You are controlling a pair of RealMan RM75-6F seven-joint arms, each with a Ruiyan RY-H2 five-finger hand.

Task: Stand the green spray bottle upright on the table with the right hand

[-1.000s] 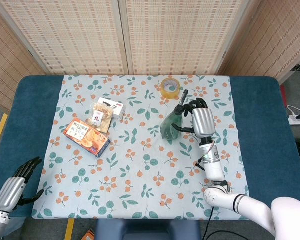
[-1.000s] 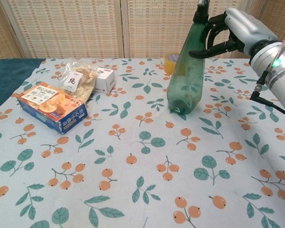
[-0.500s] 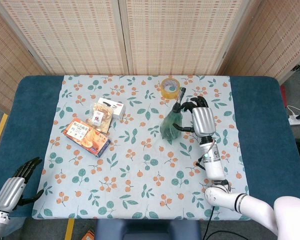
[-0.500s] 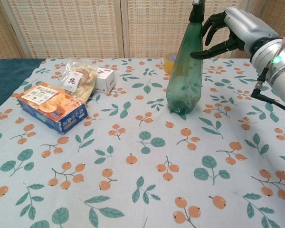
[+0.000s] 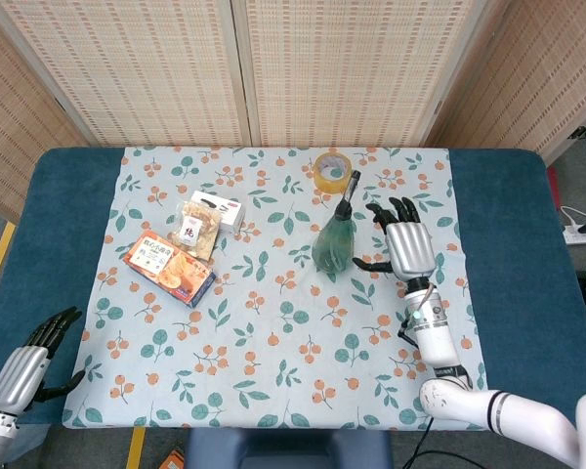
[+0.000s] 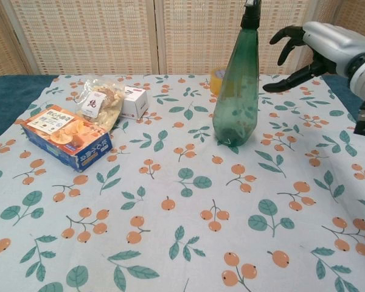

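The green spray bottle (image 5: 333, 237) (image 6: 237, 91) stands upright on the floral tablecloth, its dark nozzle at the top. My right hand (image 5: 405, 244) (image 6: 310, 48) hovers just to the right of the bottle, fingers spread and holding nothing, with a clear gap between it and the bottle. My left hand (image 5: 24, 366) hangs low at the table's front left corner, fingers apart and empty; the chest view does not show it.
A roll of yellow tape (image 5: 332, 171) lies behind the bottle. A snack bag (image 5: 197, 228), a small white box (image 5: 218, 208) and an orange-blue carton (image 5: 170, 268) sit on the left part of the cloth (image 5: 273, 332).
My right hand let go of the bottle's neck and drew away to the right. The bottle straightened and now stands alone. The left hand has not moved.
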